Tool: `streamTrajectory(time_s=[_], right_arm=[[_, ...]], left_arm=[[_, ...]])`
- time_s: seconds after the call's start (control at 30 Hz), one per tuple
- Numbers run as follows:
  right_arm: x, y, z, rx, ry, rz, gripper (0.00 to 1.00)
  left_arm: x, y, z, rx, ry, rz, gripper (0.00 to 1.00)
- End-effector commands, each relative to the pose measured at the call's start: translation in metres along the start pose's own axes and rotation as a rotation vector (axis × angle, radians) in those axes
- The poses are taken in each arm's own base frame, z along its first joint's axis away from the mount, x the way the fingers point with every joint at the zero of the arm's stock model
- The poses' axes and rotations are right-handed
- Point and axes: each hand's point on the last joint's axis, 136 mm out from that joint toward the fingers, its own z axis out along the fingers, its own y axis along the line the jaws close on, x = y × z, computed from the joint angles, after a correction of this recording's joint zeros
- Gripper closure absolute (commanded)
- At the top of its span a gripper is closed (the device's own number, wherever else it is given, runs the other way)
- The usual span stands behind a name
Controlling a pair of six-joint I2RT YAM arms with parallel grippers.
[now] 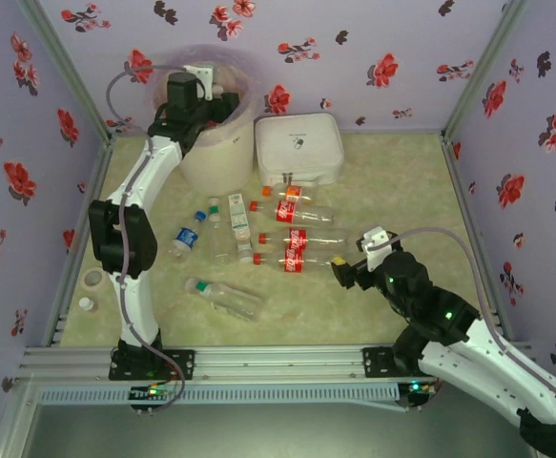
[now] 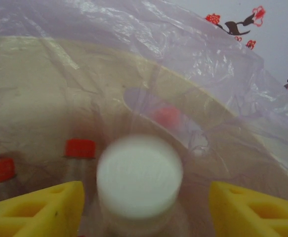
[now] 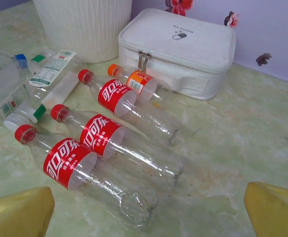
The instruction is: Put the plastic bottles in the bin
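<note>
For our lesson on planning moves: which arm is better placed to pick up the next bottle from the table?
Right. The right gripper lies open beside the red-labelled bottles on the table. The left gripper is up over the bin, a white-capped bottle between its open fingers.

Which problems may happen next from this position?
1. The right gripper is open near the nearest red-label bottle, which lies close beside the middle red-label bottle; closing may push that one or make either roll.
2. The left gripper hangs over the loose bag lining the bin; its fingers might snag the plastic.
</note>
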Motion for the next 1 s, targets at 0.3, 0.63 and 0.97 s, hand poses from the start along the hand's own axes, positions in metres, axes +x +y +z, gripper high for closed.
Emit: streamTrajectory(time_s=[0.3,0.63,0.97], right_arm=[[0.001,0.005,0.008,-0.006,0.040,-0.028,0.01],[0.010,0.017,0.015,-0.064,0.145,-0.107,0.01],[0.006,0.049,0.036,-0.208,0.290,-0.242,0.05]], left_arm=[[-0.084,-0.028,-0.079,0.036,-0.108,0.056,0.10],[-0.089,-0.040,-0.181,0.019,-0.126,0.046,0.01],[0.046,-0.015,-0.249,-0.095,0.094,-0.098,0.02]])
